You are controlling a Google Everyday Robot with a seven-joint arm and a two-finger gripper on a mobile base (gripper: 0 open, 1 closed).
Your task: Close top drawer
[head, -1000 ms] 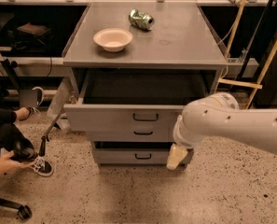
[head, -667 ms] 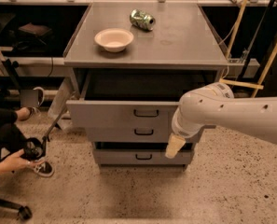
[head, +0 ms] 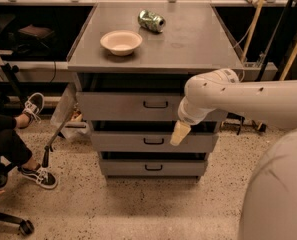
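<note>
The top drawer (head: 118, 106) is the widest grey drawer of the cabinet, with a small black loop handle (head: 155, 104). It stands out a little from the cabinet, with a dark gap above its front panel. My gripper (head: 180, 133) hangs from the white arm (head: 248, 96) in front of the right part of the cabinet. Its beige tip is just below the top drawer's front panel, over the middle drawer (head: 138, 142). The lowest drawer (head: 153, 167) sits beneath.
A beige bowl (head: 121, 42) and a crushed green can (head: 151, 20) lie on the cabinet top (head: 188, 44). A person's legs and shoes (head: 38, 176) are on the floor at the left, by a leaning stick (head: 55, 134). My white body (head: 278, 194) fills the lower right.
My arm has swung left and up, closer to the top drawer's front. Less of the drawer's inside shows now than a second ago.
</note>
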